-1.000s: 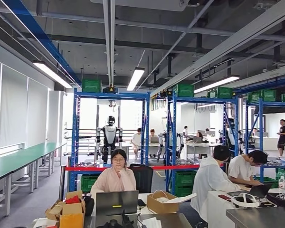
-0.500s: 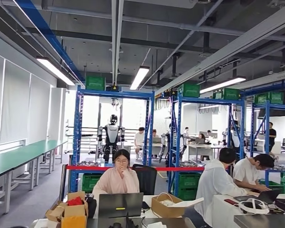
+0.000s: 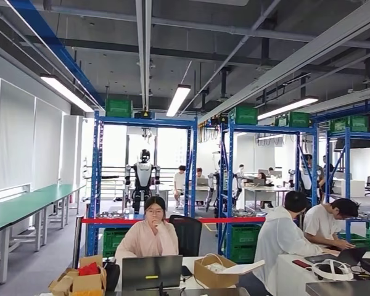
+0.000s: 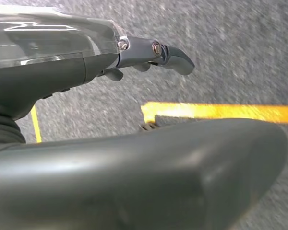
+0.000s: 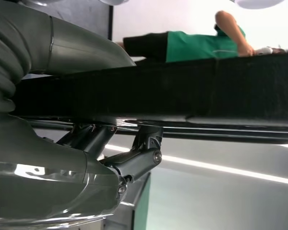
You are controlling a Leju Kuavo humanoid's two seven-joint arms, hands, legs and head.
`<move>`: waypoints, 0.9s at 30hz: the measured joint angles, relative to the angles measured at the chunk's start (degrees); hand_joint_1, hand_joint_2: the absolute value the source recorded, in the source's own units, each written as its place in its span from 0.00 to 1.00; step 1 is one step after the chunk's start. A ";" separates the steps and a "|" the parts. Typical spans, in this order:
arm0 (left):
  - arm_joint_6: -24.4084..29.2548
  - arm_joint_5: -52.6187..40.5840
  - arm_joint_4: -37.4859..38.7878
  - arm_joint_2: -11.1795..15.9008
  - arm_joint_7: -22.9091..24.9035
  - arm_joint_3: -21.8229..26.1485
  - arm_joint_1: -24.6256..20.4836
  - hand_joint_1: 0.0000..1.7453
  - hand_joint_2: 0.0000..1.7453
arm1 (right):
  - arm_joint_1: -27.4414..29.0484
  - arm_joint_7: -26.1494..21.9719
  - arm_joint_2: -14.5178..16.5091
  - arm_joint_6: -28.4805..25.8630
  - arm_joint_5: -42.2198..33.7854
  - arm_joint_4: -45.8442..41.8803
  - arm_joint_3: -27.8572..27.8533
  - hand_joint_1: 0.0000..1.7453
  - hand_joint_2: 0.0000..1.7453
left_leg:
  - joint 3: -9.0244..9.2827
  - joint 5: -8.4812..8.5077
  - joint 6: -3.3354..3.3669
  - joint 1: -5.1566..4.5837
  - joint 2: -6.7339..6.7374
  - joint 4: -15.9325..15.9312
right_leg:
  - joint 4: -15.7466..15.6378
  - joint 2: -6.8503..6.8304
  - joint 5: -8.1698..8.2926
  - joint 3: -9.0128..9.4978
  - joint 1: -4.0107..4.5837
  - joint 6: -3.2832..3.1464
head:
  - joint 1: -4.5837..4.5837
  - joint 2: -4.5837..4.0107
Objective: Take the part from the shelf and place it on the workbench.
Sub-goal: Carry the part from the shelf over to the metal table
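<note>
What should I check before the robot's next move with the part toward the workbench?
1. Right hand grips the dark flat part: ok.
2. Left hand free, hanging over the grey floor: ok.
3. Green workbench in sight, on the left: ok.
4. Way straight ahead open: not ok, a seated person and a laptop are there.
5. Part level in the hand: cannot tell.

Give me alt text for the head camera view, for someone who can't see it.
A large workshop with tall blue shelving racks carrying green crates, seen across desks where people work. A person in pink sits behind a laptop in the foreground, cardboard boxes beside them, and a humanoid robot stands behind the racks.
</note>
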 joint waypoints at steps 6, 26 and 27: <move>-0.02 -0.05 0.00 0.29 -0.03 -0.01 0.17 0.00 1.00 | 0.05 0.02 0.03 -0.04 -0.02 0.13 0.13 1.00 1.00 | -9.62 -3.37 -1.18 0.27 0.04 10.77 | -0.57 0.06 -2.34 3.34 -0.35 -0.01 | 0.01 -0.02; -0.03 -0.15 0.00 0.29 -0.23 -0.01 0.04 0.00 1.00 | 0.36 -0.01 -0.29 -0.58 0.14 0.09 0.18 1.00 1.00 | -1.42 1.15 0.76 0.03 -0.21 -1.63 | 2.94 0.05 -0.38 -2.31 0.27 0.94 | -0.01 -0.01; -0.04 -0.16 0.00 0.25 -0.23 -0.01 0.06 0.00 1.00 | 0.35 -0.02 -0.32 -0.58 0.15 0.05 0.17 1.00 1.00 | -1.12 1.20 0.44 0.05 -0.20 -1.87 | 2.25 0.08 -0.41 -2.04 0.44 0.51 | -0.02 -0.01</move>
